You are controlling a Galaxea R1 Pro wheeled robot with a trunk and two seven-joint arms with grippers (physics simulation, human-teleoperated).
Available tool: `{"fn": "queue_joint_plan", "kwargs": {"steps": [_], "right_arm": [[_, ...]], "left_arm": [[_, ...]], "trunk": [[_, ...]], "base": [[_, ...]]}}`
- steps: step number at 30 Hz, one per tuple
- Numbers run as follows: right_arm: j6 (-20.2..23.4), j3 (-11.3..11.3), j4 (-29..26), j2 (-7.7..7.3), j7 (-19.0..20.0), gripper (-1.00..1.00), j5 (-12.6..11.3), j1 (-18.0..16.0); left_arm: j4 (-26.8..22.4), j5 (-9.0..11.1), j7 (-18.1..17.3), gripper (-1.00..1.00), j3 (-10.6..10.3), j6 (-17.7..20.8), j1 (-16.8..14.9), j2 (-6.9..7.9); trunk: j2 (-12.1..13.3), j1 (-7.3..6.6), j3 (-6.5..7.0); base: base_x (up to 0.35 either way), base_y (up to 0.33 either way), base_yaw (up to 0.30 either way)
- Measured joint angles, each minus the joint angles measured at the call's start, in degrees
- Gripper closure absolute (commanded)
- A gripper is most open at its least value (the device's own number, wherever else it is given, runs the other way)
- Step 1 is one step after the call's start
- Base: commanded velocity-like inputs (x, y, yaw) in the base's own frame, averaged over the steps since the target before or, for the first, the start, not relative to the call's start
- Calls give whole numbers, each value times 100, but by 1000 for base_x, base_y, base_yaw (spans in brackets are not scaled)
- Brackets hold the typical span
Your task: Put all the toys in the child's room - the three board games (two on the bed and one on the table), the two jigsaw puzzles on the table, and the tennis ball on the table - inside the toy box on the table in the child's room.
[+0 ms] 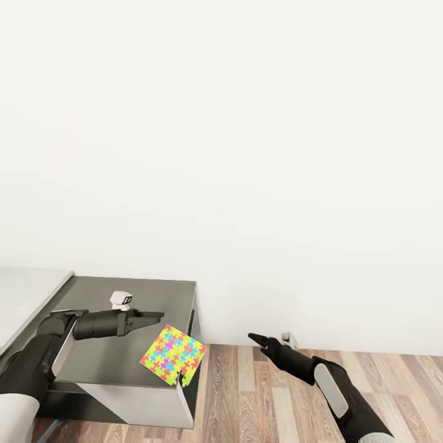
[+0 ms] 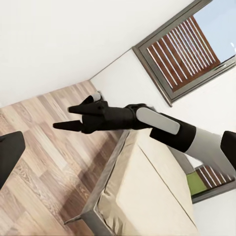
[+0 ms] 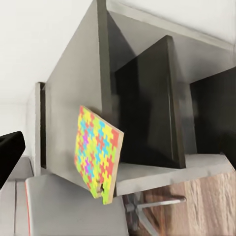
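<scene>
Hanging over the near corner of a dark-grey-topped cabinet (image 1: pixel 132 295), the jigsaw puzzle (image 1: pixel 173 355) sits tilted, w/ part of it past the cabinet's edge above the wood-plank floor (image 1: pixel 277 400). Left gripper (image 1: pixel 157 317) is just above and beside puzzle's upper corner, not touching; fingers are spread wide open. Right gripper (image 1: pixel 253 338) is well apart to the puzzle's right, over the floor; left wrist view shows its fingers (image 2: pixel 64 126) spread, nothing between. Bed (image 2: pixel 142 196) lies below right arm there.
</scene>
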Motion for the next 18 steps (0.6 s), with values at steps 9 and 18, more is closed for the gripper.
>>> {"fn": "queue_joint_plan", "kwargs": {"steps": [9,18], "right_arm": [[-121,10,276,-35,51,-100,-16,-152],[212,9,316,-5,-12,-100,-38,-296]], "left_arm": [[-6,5,0,-100,3,-6,2,11],[-8,6,0,-100,8,15,2,10]], "trunk": [[0,0,0],[0,0,0]], "base": [[0,10,0],[0,93,0]]}}
